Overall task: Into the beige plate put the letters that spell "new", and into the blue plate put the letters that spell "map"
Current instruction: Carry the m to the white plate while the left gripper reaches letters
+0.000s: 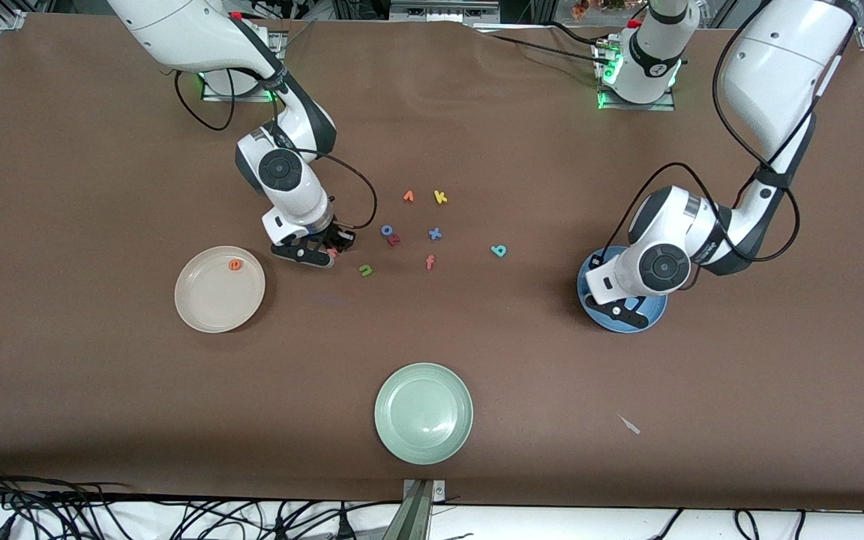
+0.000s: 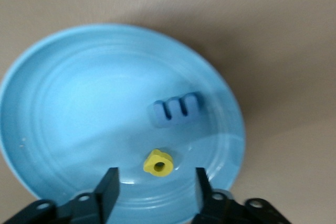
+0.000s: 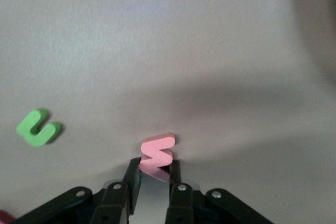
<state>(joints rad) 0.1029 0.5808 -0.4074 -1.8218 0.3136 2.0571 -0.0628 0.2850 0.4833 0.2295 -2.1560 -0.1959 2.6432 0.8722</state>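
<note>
So your pink "w" [image 3: 157, 153] is pinched edge-on in the right gripper [image 3: 154, 174], low over the table just beside the beige plate [image 1: 207, 309], where the orange "e" [image 1: 235, 264] already sits. Green "n" [image 1: 365, 270] waits near it. Next I'd carry the w over that plate and let go. Left gripper [image 2: 154, 181] hangs spread over the blue plate [image 2: 63, 108], "m" [image 2: 177, 109] and "a" [image 2: 158, 163] inside; teal "p" [image 1: 499, 250] is still out on the table

The left arm is covering most of the blue plate [image 1: 653, 319] in the front view, hiding the letters lying inside; the left end effector [image 2: 156, 178] is being cut off by its wrist view's edge.
</note>
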